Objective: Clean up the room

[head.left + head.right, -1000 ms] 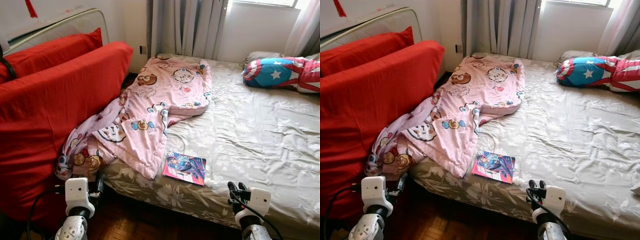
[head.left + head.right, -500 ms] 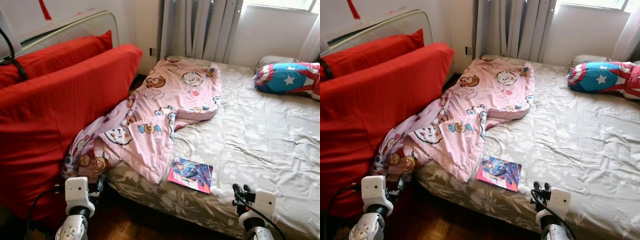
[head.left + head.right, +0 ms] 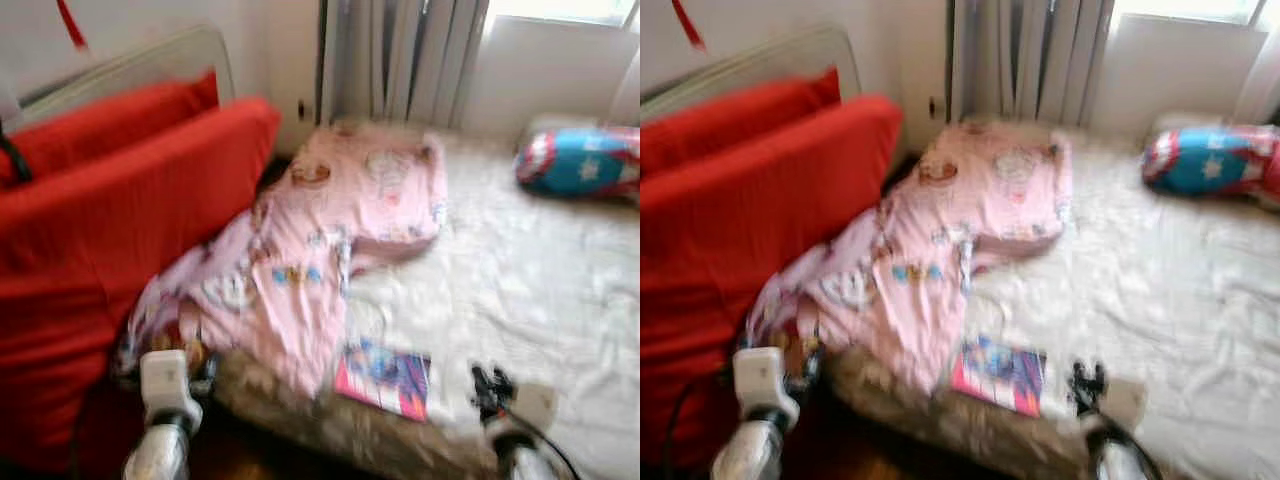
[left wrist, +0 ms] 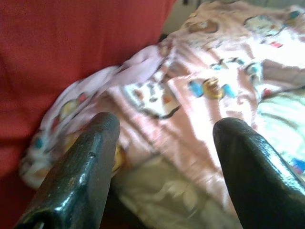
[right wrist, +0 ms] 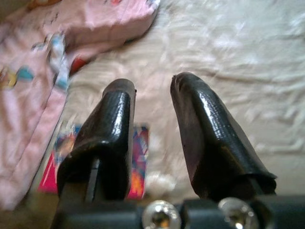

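Approach step, by the look of it: head views smeared with motion, both arms held low at the foot of the bed, nothing gripped.

Nearest, right gripper (image 5: pixel 152 119), fingers spread with a gap between them, empty. Just beside it, toward the left arm's side, a magazine (image 3: pixel 383 376) with a pink and blue cover, flat on the near edge of the bed (image 3: pixel 520 290). Touching nothing yet, hovering over the mattress edge.

Left gripper (image 4: pixel 164 143), fingers wide apart, also empty. Directly ahead of it, the drooping corner of a pink cartoon blanket (image 3: pixel 320 240), spilling off the bed's side against a red mattress (image 3: pixel 110 230) leaning upright beside that arm.

Farther out from both grippers, rumpled pale sheet, then a blue and red star-print pillow (image 3: pixel 580 162) well beyond the right gripper, near the curtains (image 3: pixel 400 55).

Next move, as a judgement: closing the last stretch to the magazine, then lowering the right gripper over the magazine's near edge; thin and flat, so likely needing a slide toward the edge or a lifted corner before a pinch.
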